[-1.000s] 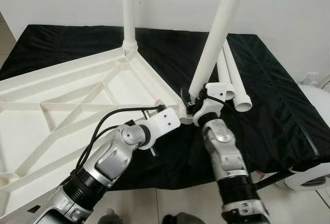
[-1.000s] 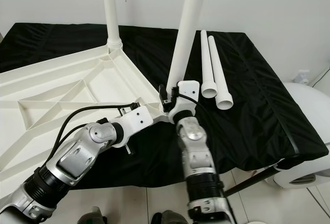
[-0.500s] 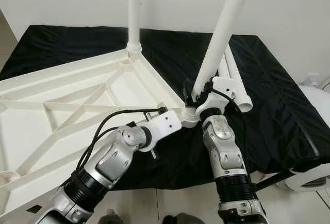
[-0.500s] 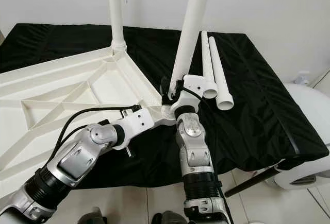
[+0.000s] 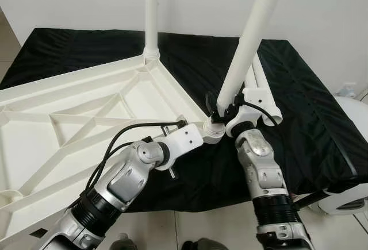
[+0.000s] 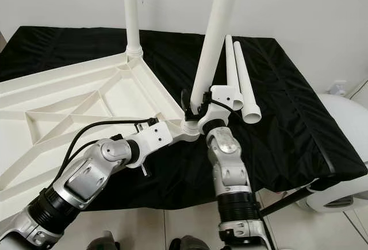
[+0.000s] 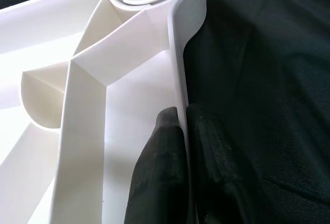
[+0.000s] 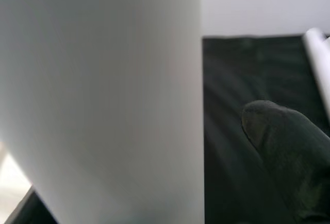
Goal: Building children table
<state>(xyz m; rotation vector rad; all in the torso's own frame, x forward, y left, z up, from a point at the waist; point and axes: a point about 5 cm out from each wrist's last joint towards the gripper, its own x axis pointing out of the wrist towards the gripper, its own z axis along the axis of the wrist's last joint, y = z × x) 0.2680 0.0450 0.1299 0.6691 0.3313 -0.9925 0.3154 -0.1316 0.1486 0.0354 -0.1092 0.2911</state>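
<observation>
Arms come first from where I stand: the left gripper point(image 7: 178, 131) reaches in from 7 o'clock, and in its wrist view its two fingers point(image 7: 162, 157) are pinched on the thin white rim of the tabletop point(image 5: 86, 118), one finger inside the rim and one outside over the black cloth point(image 5: 310, 106). The grip sits just short of the near corner socket point(image 5: 211, 130).

At that same corner the right gripper point(image 5: 221, 109) comes up from 5 o'clock and is open around the lower end of a leg point(image 5: 250, 37), which rises out of the socket and leans slightly toward 1 o'clock. Its wrist view shows the leg standing clear of one dark fingertip point(image 8: 286, 147).

The tabletop lies upside down, ribs showing, spreading from the centre out to 9 o'clock, partly over the cloth's near edge.

Farther off, at 12 o'clock, a second leg point(image 5: 151, 14) stands upright in the far corner. Two loose legs point(image 6: 241, 77) lie side by side on the cloth toward 1 o'clock, just behind the right gripper.
</observation>
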